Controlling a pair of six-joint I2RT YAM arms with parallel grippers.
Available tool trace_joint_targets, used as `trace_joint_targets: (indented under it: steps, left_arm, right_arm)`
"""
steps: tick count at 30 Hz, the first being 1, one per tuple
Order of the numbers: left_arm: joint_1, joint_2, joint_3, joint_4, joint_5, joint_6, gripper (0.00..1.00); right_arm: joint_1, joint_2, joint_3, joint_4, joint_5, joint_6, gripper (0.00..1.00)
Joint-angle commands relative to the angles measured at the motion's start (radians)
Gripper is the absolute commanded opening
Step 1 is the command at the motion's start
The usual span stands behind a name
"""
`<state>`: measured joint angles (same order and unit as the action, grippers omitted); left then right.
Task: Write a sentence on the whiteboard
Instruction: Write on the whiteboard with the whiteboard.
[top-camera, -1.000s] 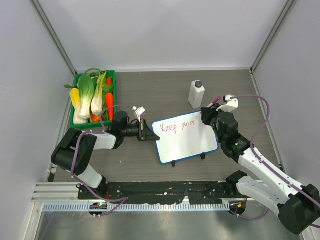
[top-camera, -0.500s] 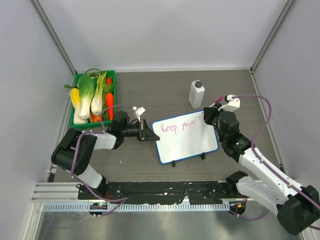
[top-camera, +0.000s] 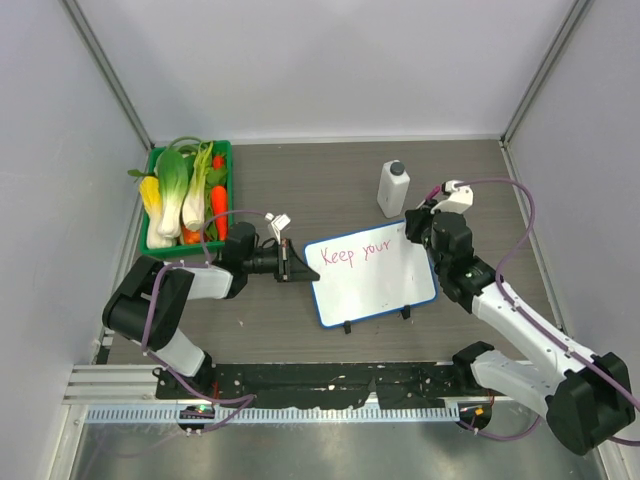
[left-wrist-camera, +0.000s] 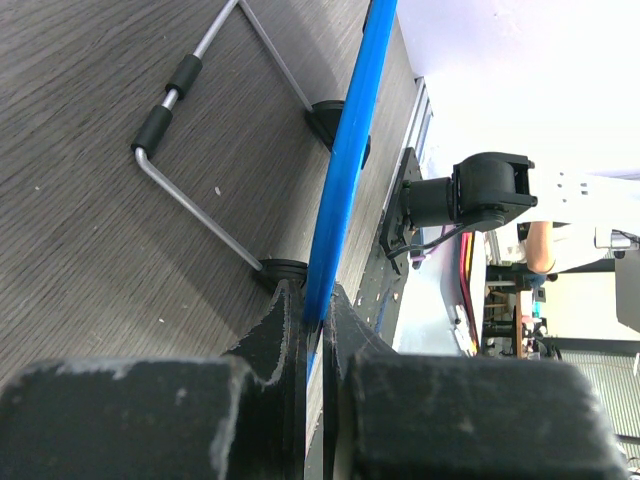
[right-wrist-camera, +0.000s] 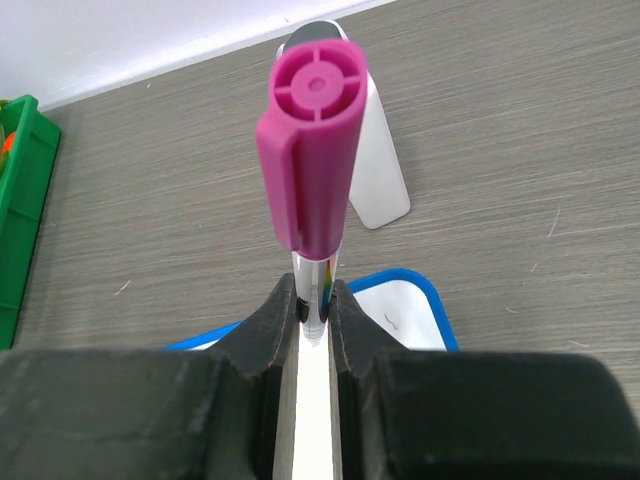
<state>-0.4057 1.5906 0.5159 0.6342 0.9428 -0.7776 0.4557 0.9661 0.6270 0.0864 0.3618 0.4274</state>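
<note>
The whiteboard (top-camera: 375, 285), white with a blue rim and two black feet, stands tilted in the middle of the table. The sentence (top-camera: 355, 251) on its upper part reads "Keep your" in pink-red strokes. My left gripper (top-camera: 292, 268) is shut on the board's left edge; the left wrist view shows its jaws (left-wrist-camera: 315, 310) clamped on the blue rim (left-wrist-camera: 345, 180). My right gripper (top-camera: 424, 224) sits at the board's upper right corner, shut on a marker (right-wrist-camera: 312, 170) with a pink cap on its back end. The board's corner (right-wrist-camera: 415, 318) shows below it.
A white bottle (top-camera: 393, 189) with a dark cap stands just beyond the board's upper right corner, close to the right gripper. A green crate (top-camera: 153, 222) of toy vegetables sits at the far left. The board's wire stand (left-wrist-camera: 200, 150) rests on the table behind it.
My right gripper with the marker has shifted a little toward the far side, at the board's upper right corner. The left gripper and the board have not moved.
</note>
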Motion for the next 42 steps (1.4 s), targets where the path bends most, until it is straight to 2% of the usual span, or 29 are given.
trace_joint_targets:
  steps: [1,19,42]
  left_arm:
    - [-0.021,0.006,-0.007,-0.082,-0.038,0.034,0.00]
    - [-0.022,0.009,0.004,-0.096,-0.035,0.038,0.00]
    - [-0.025,0.014,0.007,-0.100,-0.038,0.040,0.00]
  right_arm:
    - [-0.014,0.025,0.059,0.055,-0.032,-0.039,0.01]
    - [-0.020,0.060,0.025,0.055,-0.040,-0.029,0.01]
    - [-0.020,0.002,-0.044,0.012,-0.072,-0.007,0.01]
